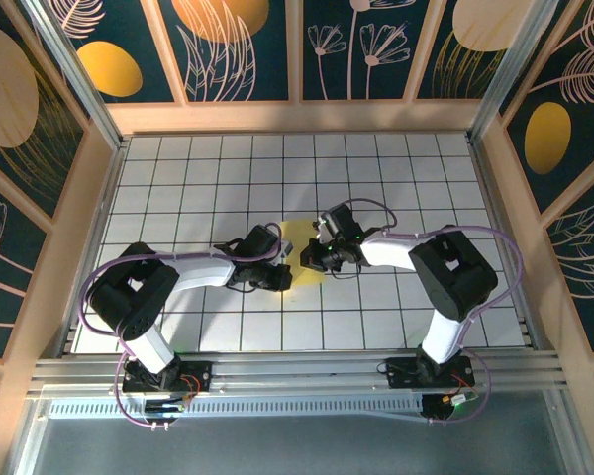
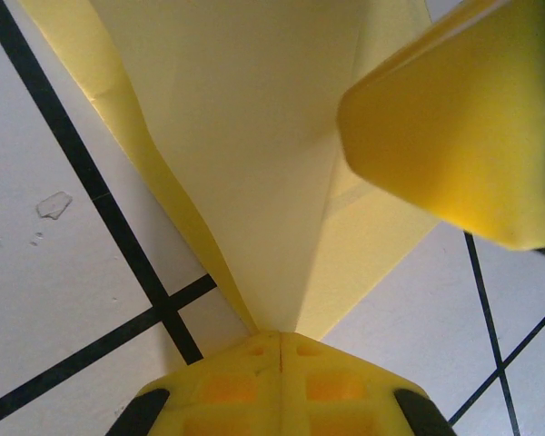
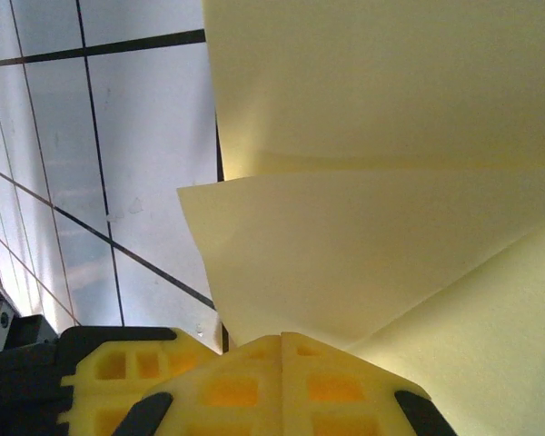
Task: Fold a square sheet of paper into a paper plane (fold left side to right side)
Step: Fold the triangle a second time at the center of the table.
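From above, the creased yellow paper (image 1: 299, 247) is seen on the tiled table (image 1: 178, 178), between the left gripper (image 1: 280, 275) and right gripper (image 1: 313, 259). In the wrist views, both pairs of jaws are shown pinched shut on its edges.

Left hand (image 1: 280, 279) and right hand (image 1: 309, 259) hide paper (image 1: 298, 242) edges.

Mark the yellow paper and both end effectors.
yellow paper (image 1: 299, 247), top external view, exposed middle.
left end effector (image 2: 280, 341), left wrist view, closed fingertip seam.
right end effector (image 3: 282, 341), right wrist view, closed fingertip seam.
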`<state>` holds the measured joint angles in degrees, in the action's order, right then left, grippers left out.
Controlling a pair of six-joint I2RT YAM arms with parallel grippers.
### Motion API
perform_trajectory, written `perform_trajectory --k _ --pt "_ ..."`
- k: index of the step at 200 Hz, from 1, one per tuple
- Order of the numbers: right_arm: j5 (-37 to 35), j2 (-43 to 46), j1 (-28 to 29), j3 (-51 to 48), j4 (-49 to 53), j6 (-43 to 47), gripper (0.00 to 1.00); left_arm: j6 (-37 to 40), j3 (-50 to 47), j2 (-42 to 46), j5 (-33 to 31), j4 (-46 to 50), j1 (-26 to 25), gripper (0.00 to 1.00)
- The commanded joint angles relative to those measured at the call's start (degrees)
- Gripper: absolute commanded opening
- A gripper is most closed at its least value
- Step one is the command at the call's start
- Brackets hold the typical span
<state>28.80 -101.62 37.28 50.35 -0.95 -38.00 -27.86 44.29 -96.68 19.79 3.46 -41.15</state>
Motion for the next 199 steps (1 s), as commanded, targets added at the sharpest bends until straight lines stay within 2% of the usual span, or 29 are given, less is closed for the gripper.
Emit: perform_trajectory --k 1,44,134,155,199 --pt "-0.21 -2.44 0.6 -0.03 -1.76 -0.9 0.0 -0.21 -0.52 -0.85 -3.3 5.14 0.33 0.0" --pt "-3.08 -4.11 -0.26 0.79 0.13 0.62 0.0 -1.06 -1.09 -1.04 -4.15 5.5 0.34 0.0" --pt "-4.01 -4.92 -5.64 2.17 2.06 4.39 0.0 -1.19 -2.11 -1.2 -4.67 5.68 0.32 0.0" --pt "-3.73 -5.9 -9.36 2.91 2.15 5.46 0.0 -1.06 -2.17 -1.16 -4.52 5.37 0.32 0.0" --pt "-3.82 -5.75 -13.07 5.44 3.0 7.59 0.0 -2.96 -1.57 0.01 -1.78 1.53 0.37 0.0"
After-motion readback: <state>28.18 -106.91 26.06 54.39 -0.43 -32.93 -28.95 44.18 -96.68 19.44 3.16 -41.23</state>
